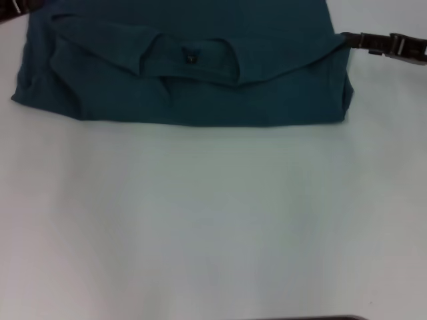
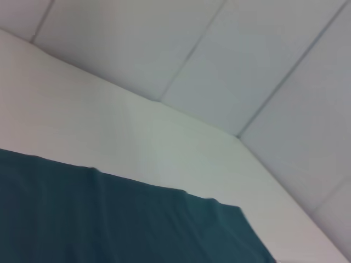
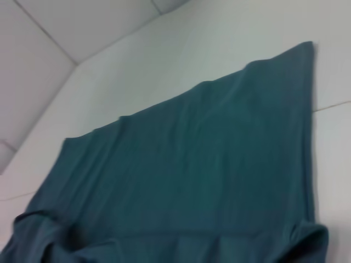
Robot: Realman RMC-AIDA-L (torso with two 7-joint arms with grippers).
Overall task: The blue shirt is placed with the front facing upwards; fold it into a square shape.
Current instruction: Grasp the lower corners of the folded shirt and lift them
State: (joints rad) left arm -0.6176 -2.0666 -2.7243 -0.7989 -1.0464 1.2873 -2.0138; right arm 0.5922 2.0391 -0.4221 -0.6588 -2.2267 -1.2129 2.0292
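The blue shirt (image 1: 200,93) lies at the far side of the white table, partly folded, with its neck opening and a small dark label (image 1: 191,58) facing up. A folded-over flap runs across it, and the flap's right corner rises to a point at my right gripper (image 1: 348,39), which is shut on that corner. My left gripper (image 1: 15,12) shows only as a dark piece at the shirt's far left corner. Plain teal cloth of the shirt (image 2: 109,219) fills the lower left part of the left wrist view, and the right wrist view shows the shirt (image 3: 208,164) spread flat.
The white table (image 1: 213,227) stretches bare from the shirt's near fold to the front edge. A dark strip (image 1: 307,318) sits at the bottom edge. Pale padded wall panels (image 2: 247,60) stand behind the table.
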